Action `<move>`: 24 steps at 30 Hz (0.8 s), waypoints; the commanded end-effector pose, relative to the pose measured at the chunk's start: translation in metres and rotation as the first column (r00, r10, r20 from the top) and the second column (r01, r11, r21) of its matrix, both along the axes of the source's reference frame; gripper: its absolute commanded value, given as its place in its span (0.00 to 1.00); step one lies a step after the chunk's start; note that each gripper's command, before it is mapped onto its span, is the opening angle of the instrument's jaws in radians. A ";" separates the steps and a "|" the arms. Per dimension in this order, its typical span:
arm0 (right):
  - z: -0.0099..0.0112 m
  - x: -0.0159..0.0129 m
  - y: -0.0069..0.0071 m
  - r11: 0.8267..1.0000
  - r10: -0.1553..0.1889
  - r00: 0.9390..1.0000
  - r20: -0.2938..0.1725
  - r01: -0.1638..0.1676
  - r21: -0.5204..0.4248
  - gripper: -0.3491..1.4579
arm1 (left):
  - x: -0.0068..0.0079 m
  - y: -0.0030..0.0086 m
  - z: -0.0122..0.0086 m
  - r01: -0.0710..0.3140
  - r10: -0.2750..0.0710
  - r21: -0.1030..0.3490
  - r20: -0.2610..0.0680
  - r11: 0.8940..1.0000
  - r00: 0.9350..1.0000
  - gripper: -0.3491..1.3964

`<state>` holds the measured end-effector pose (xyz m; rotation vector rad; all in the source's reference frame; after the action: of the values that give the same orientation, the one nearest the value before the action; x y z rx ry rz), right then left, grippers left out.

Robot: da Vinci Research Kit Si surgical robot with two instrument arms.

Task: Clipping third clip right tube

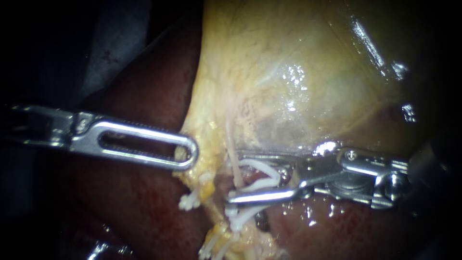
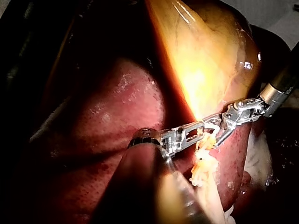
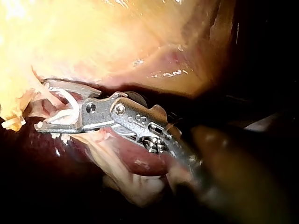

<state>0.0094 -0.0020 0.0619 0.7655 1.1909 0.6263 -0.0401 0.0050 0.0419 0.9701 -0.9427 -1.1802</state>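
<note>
Liver [image 1: 144,212] backdrop | left instrument [image 1: 189,153] jaws clamped on gallbladder [image 1: 288,72]; right instrument [image 1: 235,176] jaws apart, holding clip [image 1: 272,176] astride tube [image 1: 232,149]

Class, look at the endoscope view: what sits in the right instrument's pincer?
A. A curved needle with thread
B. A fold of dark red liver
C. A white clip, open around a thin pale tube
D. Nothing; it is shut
C: the right instrument carries a white clip in its spread pincer, and the thin pale tube runs down between the clip's two legs.
</note>
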 end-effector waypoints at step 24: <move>-0.0023 -0.0001 0.0015 0.999 0.004 1.000 0.000 -0.004 0.033 0.49 | 0.0010 0.0008 0.0013 0.006 -0.006 -0.004 -0.003 1.000 1.000 0.00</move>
<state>0.0093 -0.0003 0.0596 0.7922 1.1840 0.6516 -0.0392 0.0058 0.0433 0.9638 -0.9463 -1.1830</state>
